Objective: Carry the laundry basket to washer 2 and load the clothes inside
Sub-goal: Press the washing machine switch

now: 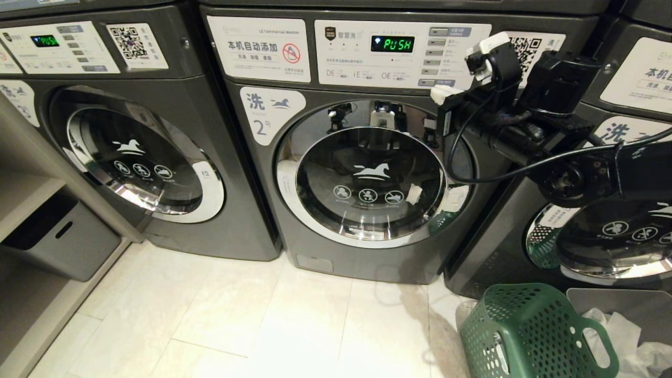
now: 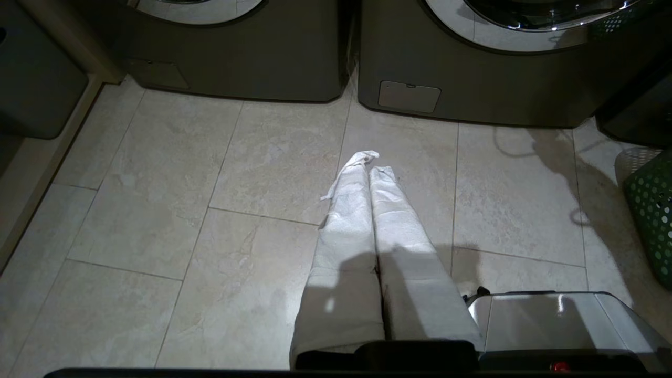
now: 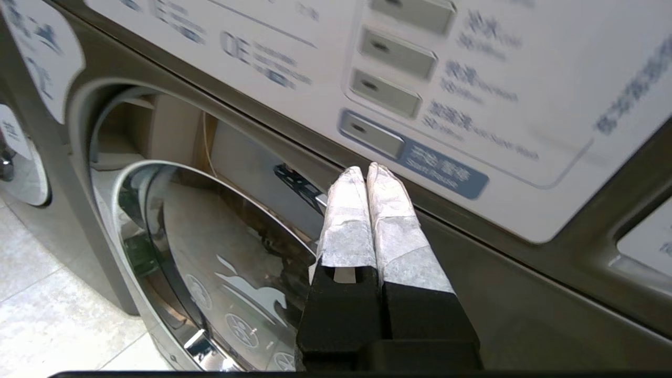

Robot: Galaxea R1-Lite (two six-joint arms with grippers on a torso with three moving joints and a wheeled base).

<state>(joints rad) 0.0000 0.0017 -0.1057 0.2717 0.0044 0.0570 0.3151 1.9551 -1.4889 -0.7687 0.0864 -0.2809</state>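
Observation:
Washer 2 [image 1: 262, 173] stands in the middle, with its "2" label [image 1: 268, 118] and its round chrome-rimmed door [image 1: 367, 178]. My right gripper [image 1: 442, 94] is shut and empty. Its taped fingertips [image 3: 367, 170] sit just under the start button [image 3: 371, 139] at the control panel's lower right, above the door's right edge [image 3: 210, 220]. The green laundry basket [image 1: 530, 331] stands on the floor at the lower right, and its wall [image 2: 653, 210] shows in the left wrist view. No clothes are visible. My left gripper [image 2: 369, 167] is shut and empty, hanging low over the tiled floor.
Like washers flank washer 2 on the left [image 1: 157, 157] and right [image 1: 604, 236]. A grey bin [image 1: 593, 299] with white plastic bags [image 1: 625, 336] sits beside the basket. A shelf unit with another grey bin [image 1: 58, 236] is at the far left. Pale floor tiles [image 1: 236, 315] lie before the machines.

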